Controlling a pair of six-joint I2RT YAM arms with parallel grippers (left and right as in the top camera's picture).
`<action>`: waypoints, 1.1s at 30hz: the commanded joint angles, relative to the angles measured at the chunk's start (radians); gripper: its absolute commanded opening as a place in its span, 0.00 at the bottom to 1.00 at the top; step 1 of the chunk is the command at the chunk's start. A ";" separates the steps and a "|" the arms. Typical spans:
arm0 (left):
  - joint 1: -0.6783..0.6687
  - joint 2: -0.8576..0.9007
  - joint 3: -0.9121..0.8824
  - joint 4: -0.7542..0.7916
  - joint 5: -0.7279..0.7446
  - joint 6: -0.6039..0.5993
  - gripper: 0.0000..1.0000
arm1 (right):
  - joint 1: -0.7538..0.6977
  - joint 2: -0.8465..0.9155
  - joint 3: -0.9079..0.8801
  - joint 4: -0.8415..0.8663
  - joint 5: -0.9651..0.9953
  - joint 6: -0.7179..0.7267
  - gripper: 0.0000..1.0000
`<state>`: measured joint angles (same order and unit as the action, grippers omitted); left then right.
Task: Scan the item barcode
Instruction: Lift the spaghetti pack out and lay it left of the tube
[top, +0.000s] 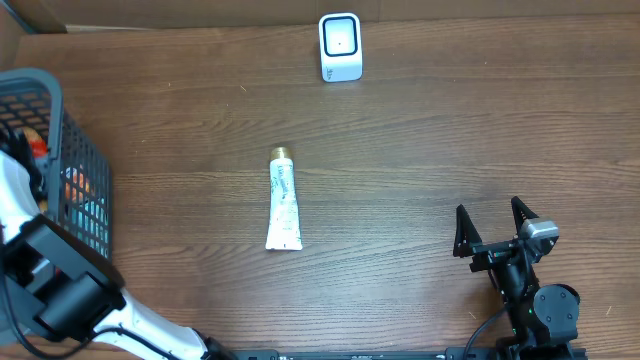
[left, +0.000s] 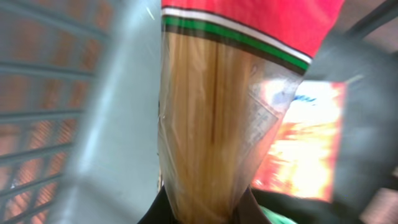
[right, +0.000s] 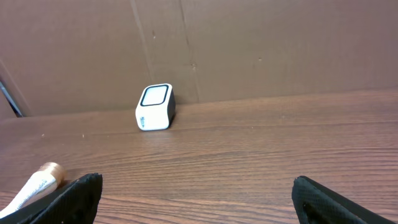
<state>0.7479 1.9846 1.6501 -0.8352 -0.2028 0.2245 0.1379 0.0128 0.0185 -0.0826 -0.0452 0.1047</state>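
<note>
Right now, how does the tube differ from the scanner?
The tube lies flat in the middle, long and thin; the scanner stands upright at the far edge, short and boxy. The tube has a gold cap; the scanner a dark-rimmed window. Both are mostly white.

dark wood-grain table (top: 450, 130), brown cardboard wall (right: 280, 50) behind

light: even, soft | left wrist: background blurred | others: sharp
</note>
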 joint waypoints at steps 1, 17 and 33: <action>-0.045 -0.227 0.152 0.042 0.039 -0.056 0.04 | -0.003 -0.010 -0.011 0.003 -0.001 0.004 1.00; -0.223 -0.719 0.250 -0.077 0.440 -0.195 0.04 | -0.003 -0.010 -0.011 0.003 -0.001 0.004 1.00; -0.639 -0.745 -0.369 -0.274 0.416 -0.276 0.04 | -0.003 -0.010 -0.011 0.003 -0.001 0.004 1.00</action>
<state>0.1112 1.2602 1.3861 -1.1778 0.2386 0.0135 0.1379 0.0128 0.0185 -0.0826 -0.0452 0.1047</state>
